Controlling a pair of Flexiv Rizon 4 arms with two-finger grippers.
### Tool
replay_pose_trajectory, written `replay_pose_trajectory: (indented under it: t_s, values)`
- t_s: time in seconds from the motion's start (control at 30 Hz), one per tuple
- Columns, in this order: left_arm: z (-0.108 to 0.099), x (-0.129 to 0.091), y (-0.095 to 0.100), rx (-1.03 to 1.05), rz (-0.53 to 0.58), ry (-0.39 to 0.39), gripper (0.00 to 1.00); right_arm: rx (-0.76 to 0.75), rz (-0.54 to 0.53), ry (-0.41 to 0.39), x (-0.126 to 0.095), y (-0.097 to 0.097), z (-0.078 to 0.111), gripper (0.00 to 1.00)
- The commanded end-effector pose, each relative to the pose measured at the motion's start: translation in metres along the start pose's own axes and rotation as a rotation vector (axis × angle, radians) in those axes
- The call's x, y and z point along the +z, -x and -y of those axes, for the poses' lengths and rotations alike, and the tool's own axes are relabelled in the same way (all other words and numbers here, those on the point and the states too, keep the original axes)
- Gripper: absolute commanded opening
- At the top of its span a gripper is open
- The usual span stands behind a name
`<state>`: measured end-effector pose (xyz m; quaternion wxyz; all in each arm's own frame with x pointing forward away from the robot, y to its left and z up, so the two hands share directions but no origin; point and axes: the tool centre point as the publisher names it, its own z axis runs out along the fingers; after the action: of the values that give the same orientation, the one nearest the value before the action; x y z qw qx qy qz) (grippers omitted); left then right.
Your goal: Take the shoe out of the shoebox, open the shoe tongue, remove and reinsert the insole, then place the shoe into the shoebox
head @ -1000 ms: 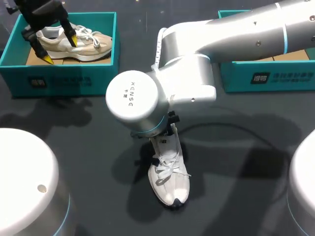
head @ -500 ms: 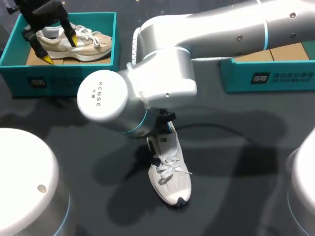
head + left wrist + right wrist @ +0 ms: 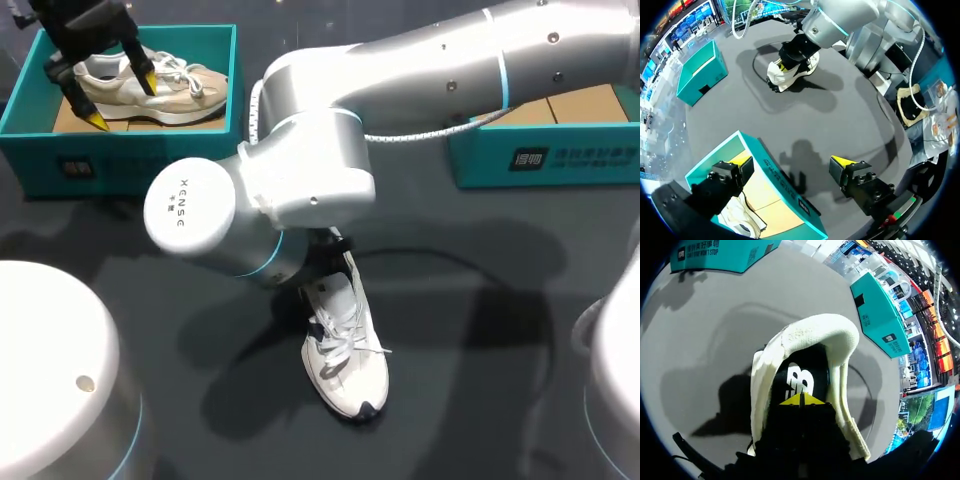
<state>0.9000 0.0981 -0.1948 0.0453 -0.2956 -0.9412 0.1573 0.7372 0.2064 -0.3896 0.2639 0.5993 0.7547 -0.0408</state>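
The white shoe [image 3: 345,350] lies on the desk [image 3: 480,400] at lower middle, heel toward the right arm [image 3: 300,190]. That arm comes in from upper right and bends steeply down so its jaws, closed tip to tip, reach the insole [image 3: 800,380] inside, probably to press it down. The left arm [image 3: 85,25] hangs at upper left over a box [image 3: 30,140] holding a tan shoe [image 3: 180,95], jaws spread and empty, seemingly parked clear.

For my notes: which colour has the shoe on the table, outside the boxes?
The shoe is white, dark at the toe; best in the head view.
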Motion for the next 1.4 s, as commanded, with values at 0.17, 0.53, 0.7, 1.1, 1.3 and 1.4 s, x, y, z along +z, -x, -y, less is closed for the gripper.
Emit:
replay_pose_trajectory:
  t_s: [0.17,0.53,0.7,1.1,1.3,1.4]
  values:
    - [0.000,0.000,0.000,0.001,-0.002,0.003,1.00,0.169,-0.080,-0.016,0.015,-0.003,0.004,0.00]
    - [0.000,0.000,0.000,0.001,-0.002,0.003,1.00,0.200,0.002,-0.012,-0.017,0.017,0.001,0.00]
    - [0.000,0.000,0.000,0.001,-0.002,0.003,1.00,0.191,0.026,-0.039,-0.004,0.014,0.004,0.00]
    - [0.000,0.000,0.000,0.001,-0.002,0.003,1.00,0.182,-0.064,-0.119,0.038,0.010,0.013,0.00]
    - [0.000,0.000,0.000,0.001,-0.002,0.003,1.00,0.157,-0.186,-0.095,0.023,0.004,0.008,0.00]
    - [0.000,0.000,0.000,0.001,-0.002,0.003,1.00,0.156,-0.246,-0.072,0.010,0.008,0.004,0.00]
